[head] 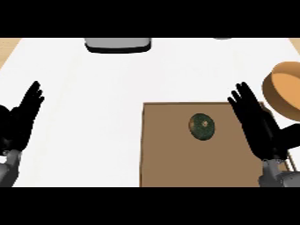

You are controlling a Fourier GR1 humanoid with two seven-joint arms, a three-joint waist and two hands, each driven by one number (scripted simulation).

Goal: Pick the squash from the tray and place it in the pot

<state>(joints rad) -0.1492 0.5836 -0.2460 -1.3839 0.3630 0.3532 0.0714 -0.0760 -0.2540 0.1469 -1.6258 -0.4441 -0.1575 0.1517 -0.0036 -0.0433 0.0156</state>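
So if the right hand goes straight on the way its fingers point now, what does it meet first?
Probably nothing close. The right hand is open, fingers pointing toward the counter's far side. That line runs between the squash on the tray and the orange pot, over bare white counter. Depth is unclear, so the pot's rim may be near.

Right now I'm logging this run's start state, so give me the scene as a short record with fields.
squash: dark green, round, lying on the tray, untouched
tray: brown, flat, on the white counter, in front of the right hand
pot: orange, at the right edge, beside the tray's far right corner
left hand: open, fingers up, at the left edge, resting
right hand: open, fingers up, over the tray's right side, holding nothing
other: grey object at the counter's far edge
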